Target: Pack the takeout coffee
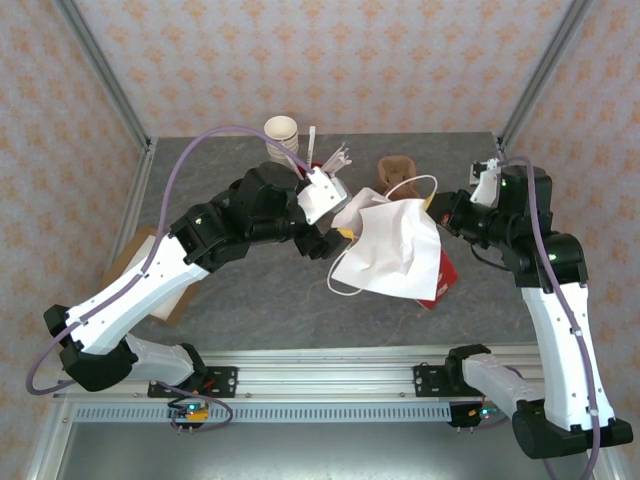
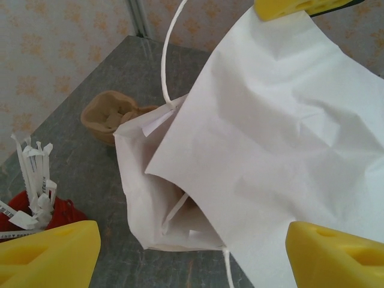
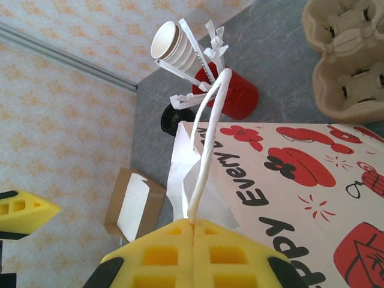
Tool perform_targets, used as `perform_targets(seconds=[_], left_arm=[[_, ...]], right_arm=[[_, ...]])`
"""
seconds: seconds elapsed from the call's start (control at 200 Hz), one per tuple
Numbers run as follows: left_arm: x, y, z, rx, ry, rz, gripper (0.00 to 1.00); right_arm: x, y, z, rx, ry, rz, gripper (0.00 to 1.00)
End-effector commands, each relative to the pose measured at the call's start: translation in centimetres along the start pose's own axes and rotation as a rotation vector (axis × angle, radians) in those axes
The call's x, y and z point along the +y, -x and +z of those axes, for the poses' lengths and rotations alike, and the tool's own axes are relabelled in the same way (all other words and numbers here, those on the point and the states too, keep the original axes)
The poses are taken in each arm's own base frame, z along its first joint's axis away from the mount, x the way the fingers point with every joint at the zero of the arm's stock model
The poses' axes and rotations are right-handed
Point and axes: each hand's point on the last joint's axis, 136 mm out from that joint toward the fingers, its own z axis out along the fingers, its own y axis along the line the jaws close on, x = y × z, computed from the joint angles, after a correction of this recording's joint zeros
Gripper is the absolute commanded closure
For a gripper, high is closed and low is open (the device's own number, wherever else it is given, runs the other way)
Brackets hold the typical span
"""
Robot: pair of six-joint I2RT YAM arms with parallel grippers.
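Left tool (image 2: 192,257) is spread wide at the mouth of the white paper bag (image 1: 390,245), nothing gripped. The bag is hung tilted, mouth turned leftward, by its cord handle (image 3: 204,138), which is pinched in the clenched right tool (image 3: 193,233). The takeout coffee can't be made out for sure. Only something dim is seen deep inside the bag, so whether it's packed, and how it's pointed, can't be told

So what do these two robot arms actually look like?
The left arm and right arm have white shells, chunky black joints and a lilac cable each. The left gripper and right gripper have blocky yellow fingers.
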Motion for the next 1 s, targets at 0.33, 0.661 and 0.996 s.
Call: perform_targets(seconds=[0.33,0.661,0.996], left_arm=[[6.5,-2.6,5.4,0.154,0.224,-0.251,0.21],[7.5,-1.7,9.7,0.216,0.205,-0.269,0.24],[7.6,-0.1,7.7,0.149,0.216,-0.263,0.25]], right_arm=[[-3.8,-0.5,0.6,-0.008,-0.159,-0.019,0.98],[-6.8,-2.1,1.2,0.008,-0.243,-0.007,0.93],[-8.9,-3.0,0.7,0.014,-0.332,-0.013,0.67]])
